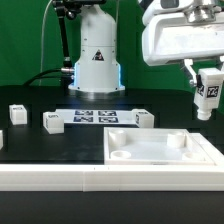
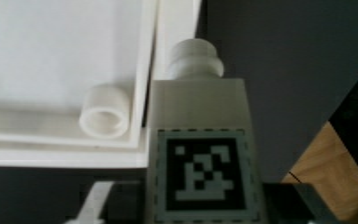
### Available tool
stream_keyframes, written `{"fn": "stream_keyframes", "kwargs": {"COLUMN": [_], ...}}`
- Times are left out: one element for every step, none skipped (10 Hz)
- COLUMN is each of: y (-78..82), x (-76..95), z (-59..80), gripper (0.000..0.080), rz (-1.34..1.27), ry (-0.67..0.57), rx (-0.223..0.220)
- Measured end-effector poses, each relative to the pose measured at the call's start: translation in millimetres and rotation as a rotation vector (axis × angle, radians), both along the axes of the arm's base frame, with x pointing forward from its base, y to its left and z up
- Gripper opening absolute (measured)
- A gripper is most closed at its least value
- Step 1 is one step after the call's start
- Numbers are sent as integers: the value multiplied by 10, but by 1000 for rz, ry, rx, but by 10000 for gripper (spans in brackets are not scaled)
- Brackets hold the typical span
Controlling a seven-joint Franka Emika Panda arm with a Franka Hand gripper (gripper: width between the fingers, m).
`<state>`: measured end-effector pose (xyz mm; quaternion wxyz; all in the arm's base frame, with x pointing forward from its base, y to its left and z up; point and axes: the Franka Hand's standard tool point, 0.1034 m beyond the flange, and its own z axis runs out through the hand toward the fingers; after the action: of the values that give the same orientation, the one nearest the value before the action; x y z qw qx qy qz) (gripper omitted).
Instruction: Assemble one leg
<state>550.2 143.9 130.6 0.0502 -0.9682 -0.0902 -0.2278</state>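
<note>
Exterior view: pincer (image 1: 207, 80) tight around leg (image 1: 208, 99) beside white panel (image 1: 190, 149), loose legs (image 1: 52, 121) and marker board (image 1: 97, 117) apart.

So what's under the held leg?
The leg hangs in the air, its tip over the white panel's edge, beside a corner socket. The leg's own body hides what lies directly beneath.

I see the panel (image 1: 160, 150) lying at the front of the table (image 1: 40, 145), toward the exterior view's right. Behind it, mid-table, lies the marker board (image 1: 97, 117), with the arm's base (image 1: 96, 60) behind that. Two loose posts (image 1: 52, 122) stand off the board's end at the exterior view's left, and a third post (image 1: 140, 119) stands just beside its other end. The leg (image 1: 208, 95) hangs in the gripper (image 1: 207, 78) off the table, just outside the panel's rim, near a corner socket (image 2: 105, 110).
</note>
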Motion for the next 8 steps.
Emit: {"fn": "stream_keyframes", "kwargs": {"y": [-84, -143, -188, -163, -161, -164, -166, -194], "x": [91, 165, 224, 208, 207, 206, 207, 255], "z": [-1, -11, -19, -24, -27, -29, -35, -82], "gripper": [291, 291, 292, 291, 292, 292, 292, 292], "rz": [20, 31, 45, 49, 50, 50, 49, 45], "ry": [-12, -21, -42, -40, -39, -39, -38, -36], "rx": [-17, -29, -38, -38, -39, -39, -39, -40]}}
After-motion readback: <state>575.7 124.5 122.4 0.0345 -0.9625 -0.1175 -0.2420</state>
